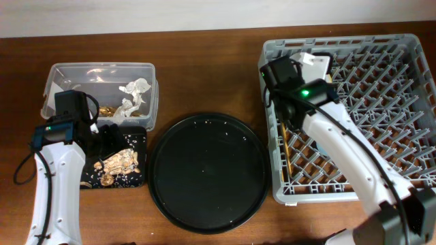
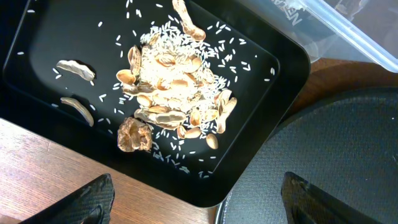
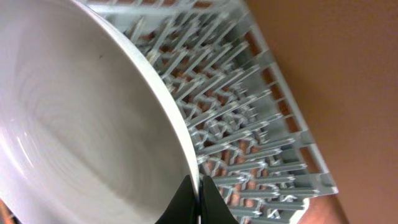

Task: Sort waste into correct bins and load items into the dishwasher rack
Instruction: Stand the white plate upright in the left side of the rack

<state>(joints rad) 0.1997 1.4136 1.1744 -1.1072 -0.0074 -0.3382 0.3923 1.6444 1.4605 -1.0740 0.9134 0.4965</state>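
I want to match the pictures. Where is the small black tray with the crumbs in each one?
Overhead: shallow black tray, lower left.
Left wrist: shallow black tray fills the upper left.
Right wrist: not in it.
Shared landmark: the large round black tray, beside it in both.

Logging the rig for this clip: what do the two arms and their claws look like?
Both arms have white tubular links topped by black housings, each with a green light: left arm, right arm. A thin black cable loops beside the left arm and another runs along the right. The left claw has black, matte, wedge-shaped fingers; the right claw is black too.
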